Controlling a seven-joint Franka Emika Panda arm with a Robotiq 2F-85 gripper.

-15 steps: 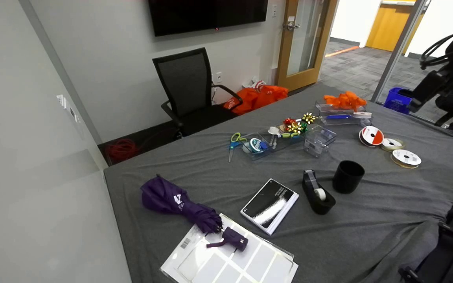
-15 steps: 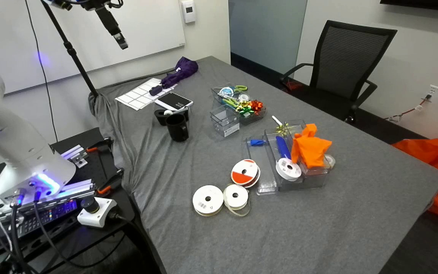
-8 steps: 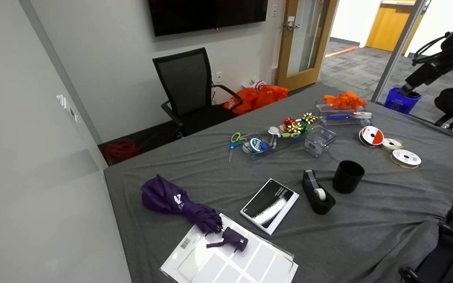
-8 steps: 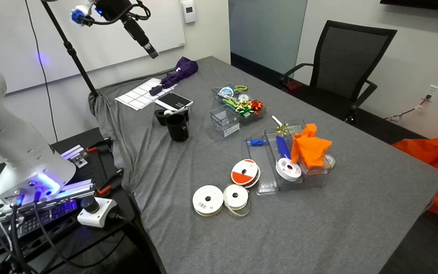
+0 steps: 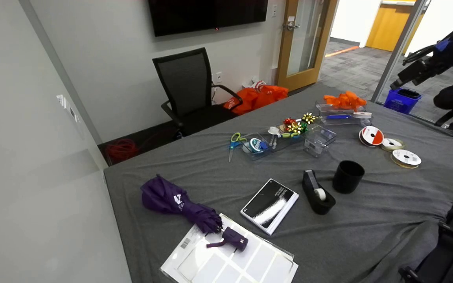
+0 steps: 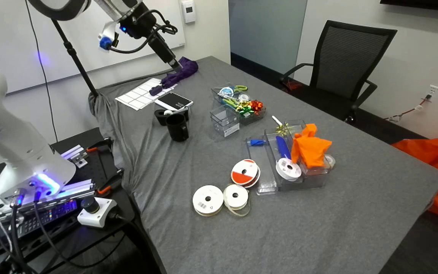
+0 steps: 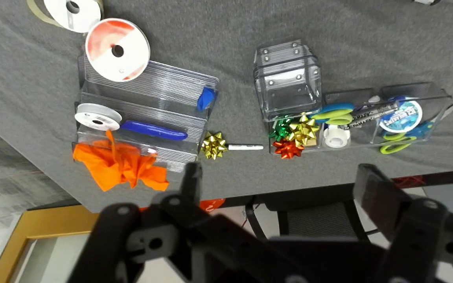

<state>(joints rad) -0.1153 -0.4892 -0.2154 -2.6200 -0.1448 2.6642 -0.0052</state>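
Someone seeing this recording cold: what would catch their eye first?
Probably the bright orange fabric, bunched over clear trays, and the purple umbrella, its handle lying over white sheets in both exterior views. Red, green and gold bows shine right of center in the wrist view. The open gripper hangs in the air, holding nothing.

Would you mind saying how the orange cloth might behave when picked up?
The orange cloth would probably hang floppy, given its loose, crumpled folds. It looks thin, so likely light for its size. Folds might catch the clear organizer beneath it.
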